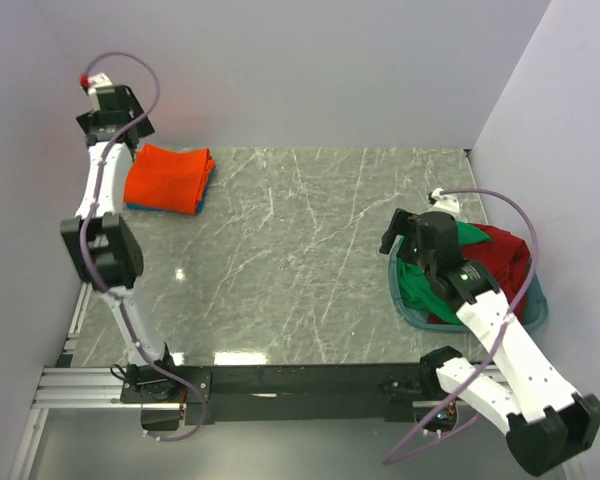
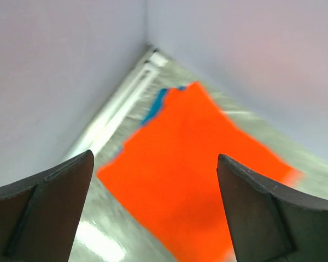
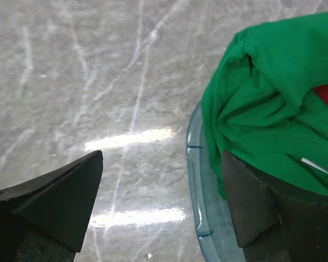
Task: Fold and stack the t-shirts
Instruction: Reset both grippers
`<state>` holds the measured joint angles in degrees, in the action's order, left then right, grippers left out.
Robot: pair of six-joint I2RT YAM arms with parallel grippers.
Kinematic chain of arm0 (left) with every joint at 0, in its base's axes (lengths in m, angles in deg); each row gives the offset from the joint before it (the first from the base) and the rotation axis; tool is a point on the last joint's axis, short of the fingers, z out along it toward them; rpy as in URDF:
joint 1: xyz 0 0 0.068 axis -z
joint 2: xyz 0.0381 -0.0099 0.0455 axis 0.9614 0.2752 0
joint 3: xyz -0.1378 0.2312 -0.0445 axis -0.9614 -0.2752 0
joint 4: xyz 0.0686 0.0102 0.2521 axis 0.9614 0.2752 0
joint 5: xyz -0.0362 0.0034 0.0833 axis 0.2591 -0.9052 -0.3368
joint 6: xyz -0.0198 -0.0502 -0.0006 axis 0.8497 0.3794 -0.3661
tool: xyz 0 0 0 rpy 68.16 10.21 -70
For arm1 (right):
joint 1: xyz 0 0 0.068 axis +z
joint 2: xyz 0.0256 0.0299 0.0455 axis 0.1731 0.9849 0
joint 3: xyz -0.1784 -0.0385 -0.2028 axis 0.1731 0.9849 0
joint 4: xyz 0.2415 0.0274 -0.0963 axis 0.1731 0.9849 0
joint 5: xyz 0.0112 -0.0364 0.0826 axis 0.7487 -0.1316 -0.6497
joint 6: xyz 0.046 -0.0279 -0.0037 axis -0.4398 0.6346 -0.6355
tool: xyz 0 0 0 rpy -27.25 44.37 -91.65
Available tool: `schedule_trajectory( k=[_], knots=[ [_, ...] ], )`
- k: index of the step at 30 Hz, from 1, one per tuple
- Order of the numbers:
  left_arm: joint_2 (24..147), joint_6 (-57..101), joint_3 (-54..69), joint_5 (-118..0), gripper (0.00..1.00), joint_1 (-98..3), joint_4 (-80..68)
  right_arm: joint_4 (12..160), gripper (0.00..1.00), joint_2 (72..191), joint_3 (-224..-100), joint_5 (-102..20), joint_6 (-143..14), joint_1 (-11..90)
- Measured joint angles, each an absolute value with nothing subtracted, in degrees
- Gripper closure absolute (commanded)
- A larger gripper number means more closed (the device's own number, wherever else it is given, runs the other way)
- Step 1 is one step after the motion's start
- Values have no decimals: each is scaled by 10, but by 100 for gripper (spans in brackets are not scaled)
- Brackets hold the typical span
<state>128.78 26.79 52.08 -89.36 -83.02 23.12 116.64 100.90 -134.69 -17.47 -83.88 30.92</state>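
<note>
- Folded and stacked: orange t-shirt (image 1: 168,178) lying on teal blue t-shirt (image 2: 156,106), at the far left of the desk (image 1: 300,230).
- Unfolded: green t-shirt (image 1: 420,285) and dark red t-shirt (image 1: 505,262), crumpled in the basket (image 1: 535,315) at right.
- Left gripper (image 2: 156,158): jaws wide apart, empty, above the stack.
- Right gripper (image 3: 163,158): jaws wide apart, empty, over the basket rim beside the green cloth.
- Judged about half done; two shirts left.

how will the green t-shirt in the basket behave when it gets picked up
Probably floppy: the green t-shirt lies crumpled in soft folds, so it should drape from any pinch. It overlaps the dark red t-shirt in the basket, so that may drag along.
</note>
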Motion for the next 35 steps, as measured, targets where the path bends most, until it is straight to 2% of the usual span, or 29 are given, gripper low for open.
schedule_trajectory(
  k=[5, 9, 14, 19, 24, 35],
  knots=[
    [1073, 371, 369, -842, 1, -814, 233, 1157, 5, 958, -1322, -200, -839, 309],
    [917, 452, 208, -843, 1, -748, 217, 1156, 5, 936, -1292, -222, -839, 309],
    [789, 530, -21, -846, 1, -636, 206, 1127, 5, 889, -1246, -246, -839, 309],
    [702, 609, -200, -867, 1, -572, 224, 1091, 4, 854, -1200, -277, -843, 309],
    [640, 659, -275, -882, 1, -529, 248, 1052, 4, 843, -1139, -309, -853, 309],
    [555, 699, -308, -929, 1, -518, 260, 1002, 4, 836, -1092, -340, -860, 309]
  ],
)
